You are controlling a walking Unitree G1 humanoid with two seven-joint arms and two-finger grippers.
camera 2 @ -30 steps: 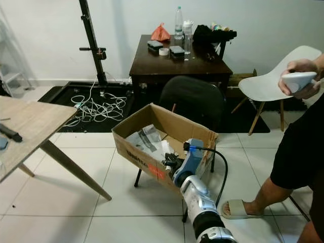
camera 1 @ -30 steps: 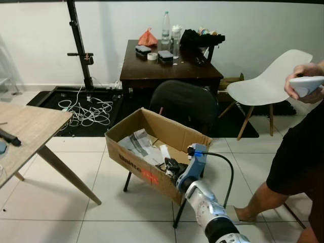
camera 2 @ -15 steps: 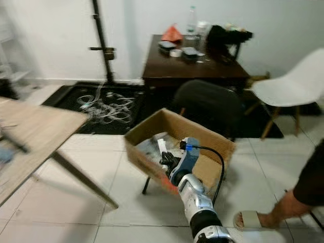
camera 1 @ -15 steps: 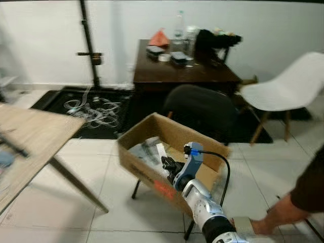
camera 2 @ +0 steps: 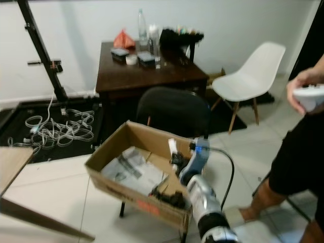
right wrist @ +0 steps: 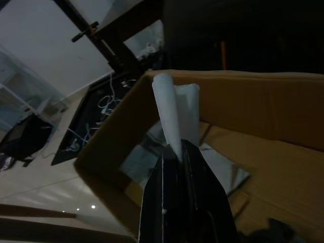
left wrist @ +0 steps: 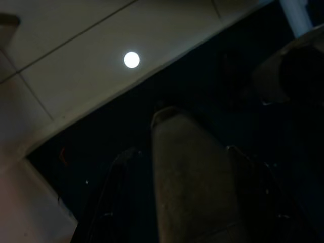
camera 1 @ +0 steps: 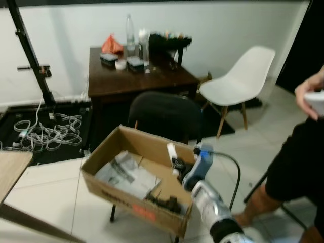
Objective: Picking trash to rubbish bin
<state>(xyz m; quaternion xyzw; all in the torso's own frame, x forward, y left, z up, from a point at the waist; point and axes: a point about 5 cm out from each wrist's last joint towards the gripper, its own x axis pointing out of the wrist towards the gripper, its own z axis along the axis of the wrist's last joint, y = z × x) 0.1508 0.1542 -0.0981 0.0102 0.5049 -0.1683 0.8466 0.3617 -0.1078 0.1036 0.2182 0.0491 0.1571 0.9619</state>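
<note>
The open cardboard box [camera 1: 132, 185] sits on the seat of a black chair on the tiled floor and serves here as the landmark. Far to its left, a corner of a light wooden counter [camera 1: 9, 172] juts into view, and behind that a black stand pole [camera 1: 31, 55] rises over a tangle of white cables [camera 1: 44, 135] on a black mat. Inside the box, toward its left end, lie crumpled grey-and-white papers [camera 1: 126, 174]; near its front wall sits some dark trash [camera 1: 166, 203].

Behind the box rises the chair's backrest, and further back a dark wooden counter [camera 1: 136, 76] carrying a clear bottle [camera 1: 130, 28], an orange bag [camera 1: 112, 44], a roll of tape [camera 1: 120, 64] and other small items.

At the box's right end, the right gripper [camera 1: 176, 163] hovers just above the box's open top with its black fingers [right wrist: 185, 197] pinched together on a white piece of paper trash [right wrist: 174, 114], which stands up from the fingertips over the box's interior. The silver right arm reaches in from the lower right.

Right of the box and further back is a white shell chair [camera 1: 238, 81]. At the far right a person [camera 1: 298, 167] in dark shorts stands, a hand [camera 1: 310, 93] holding a white device.

In the very dark left wrist view, the left gripper [left wrist: 195, 192] hangs over a dark surface, with pale floor tiles beyond; whether its fingers are apart I cannot tell.
</note>
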